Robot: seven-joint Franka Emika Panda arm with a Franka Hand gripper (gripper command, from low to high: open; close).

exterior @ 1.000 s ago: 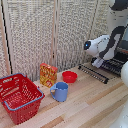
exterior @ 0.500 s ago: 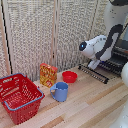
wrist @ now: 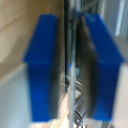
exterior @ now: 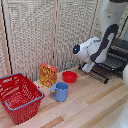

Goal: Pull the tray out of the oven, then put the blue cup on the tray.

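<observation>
Exterior view: arm reaches toward the oven (exterior: 118, 56) at right edge, the tray (exterior: 102, 72) sticking out of its front, gripper visible there. The blue cup (exterior: 60, 91) stands on the wooden table (exterior: 85, 107) at lower centre, near a red bowl (exterior: 69, 76) and red basket (exterior: 19, 96). Wrist view shows the gripper (wrist: 73, 70) — blue fingers (wrist: 44, 65) nearly together, pinching a thin tray bar.

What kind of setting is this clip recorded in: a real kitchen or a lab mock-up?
Most likely a lab tabletop staged as a kitchen: a pale wooden table backed by a folding lattice screen, with a toaster oven, a blue cup and a red basket set out as props.
</observation>
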